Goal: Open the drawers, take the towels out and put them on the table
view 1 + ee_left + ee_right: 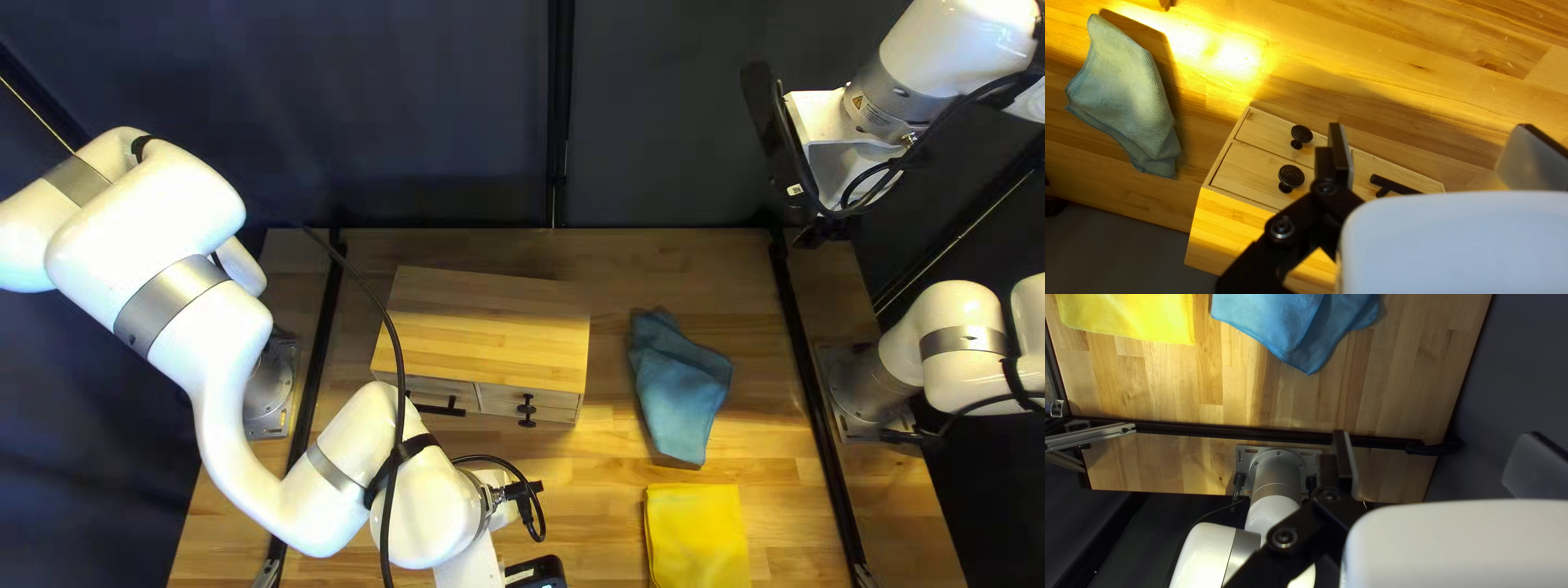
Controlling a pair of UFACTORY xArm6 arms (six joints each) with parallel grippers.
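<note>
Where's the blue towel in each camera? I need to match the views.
Top left view: blue towel lies right of the drawer chest, beyond the yellow towel.
Left wrist view: blue towel lies beside the drawer chest, apart from it.
Right wrist view: blue towel lies next to the yellow towel.
Shared landmark: the wooden table.

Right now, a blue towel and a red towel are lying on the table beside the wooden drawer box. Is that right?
Almost. The second towel is yellow, not red. The top left view shows the yellow towel lying on the table just in front of the blue towel, with both beside the wooden drawer box.
</note>
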